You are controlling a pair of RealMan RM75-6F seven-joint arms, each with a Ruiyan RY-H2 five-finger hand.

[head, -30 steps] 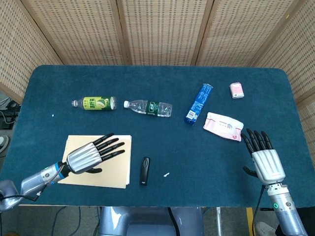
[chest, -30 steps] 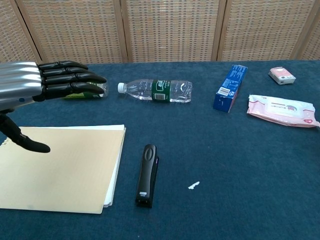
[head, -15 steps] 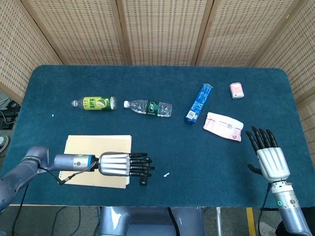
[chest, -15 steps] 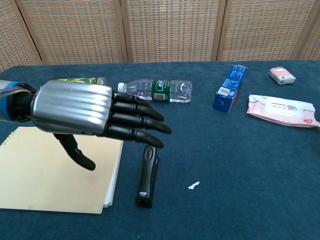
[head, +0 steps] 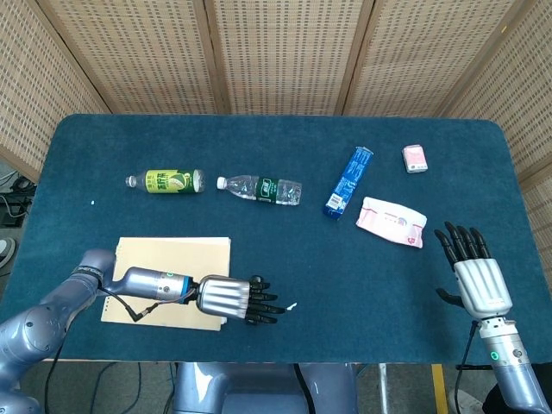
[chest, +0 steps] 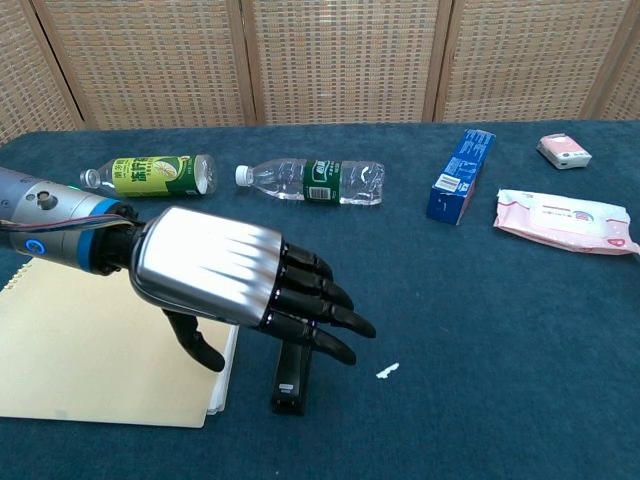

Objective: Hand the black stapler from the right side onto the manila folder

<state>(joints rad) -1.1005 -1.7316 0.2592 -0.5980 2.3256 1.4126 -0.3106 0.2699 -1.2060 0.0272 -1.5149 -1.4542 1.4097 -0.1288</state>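
Here the left hand, fingers spread and empty, hovers over the slim black stapler

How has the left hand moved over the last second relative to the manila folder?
Yes. The left hand has shifted off the manila folder toward its right edge and now hangs over the black stapler, fingers spread.

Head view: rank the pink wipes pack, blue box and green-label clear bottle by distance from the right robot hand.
From the right robot hand:
1. Pink wipes pack, just up-left of it.
2. Blue box, further left, mid-table.
3. Green-label clear bottle, left of centre.
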